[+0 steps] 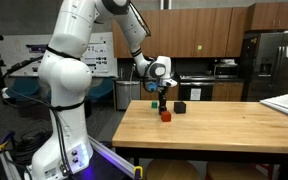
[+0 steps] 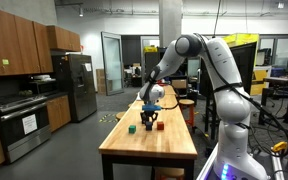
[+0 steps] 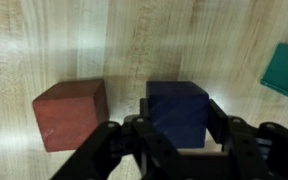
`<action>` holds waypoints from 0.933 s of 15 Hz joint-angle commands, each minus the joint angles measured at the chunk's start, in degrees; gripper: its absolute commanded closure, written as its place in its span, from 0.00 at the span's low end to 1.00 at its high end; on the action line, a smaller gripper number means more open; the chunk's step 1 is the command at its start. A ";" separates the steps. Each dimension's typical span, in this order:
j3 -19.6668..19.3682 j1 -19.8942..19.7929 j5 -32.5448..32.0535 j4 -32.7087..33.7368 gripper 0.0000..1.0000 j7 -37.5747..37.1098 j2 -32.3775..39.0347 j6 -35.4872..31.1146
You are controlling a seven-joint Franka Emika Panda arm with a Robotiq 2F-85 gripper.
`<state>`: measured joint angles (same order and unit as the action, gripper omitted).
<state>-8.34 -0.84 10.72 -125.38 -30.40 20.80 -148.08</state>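
**Jaws opening around the blue cube**

On my wrist feed the blue cube (image 3: 176,112) sits dead centre, and the jaws are half open around it. One dark finger (image 3: 136,140) is towards its left side and the other towards its right. The cube's top face is square to me and not tilted. It rests on the table (image 3: 84,40).

Just beside it, towards the left of the wrist feed, a red cube (image 3: 71,113) rests on the pale wood. It is close to the blue one but not touching, and it stands outside the left finger. Further off, at the upper right edge of the feed, I see the corner of a green cube (image 3: 286,68), apart from both.

In an exterior view the white arm reaches down over the near end of the long wooden table (image 1: 224,125). There the red cube (image 1: 166,115) and green cube (image 1: 154,103) lie close under the wrist.
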 commanded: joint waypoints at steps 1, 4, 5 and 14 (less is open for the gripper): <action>-1.15 0.69 -3.23 -1.63 0.17 0.89 -1.78 0.51; -1.75 1.17 -6.09 -1.85 0.01 0.31 -2.45 0.57; -1.93 1.30 -6.83 -1.91 0.00 0.15 -2.79 0.47; -3.55 1.15 -10.59 1.08 0.00 -0.96 -3.90 1.05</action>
<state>-11.02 0.09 1.58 -125.08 -30.37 17.98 -148.09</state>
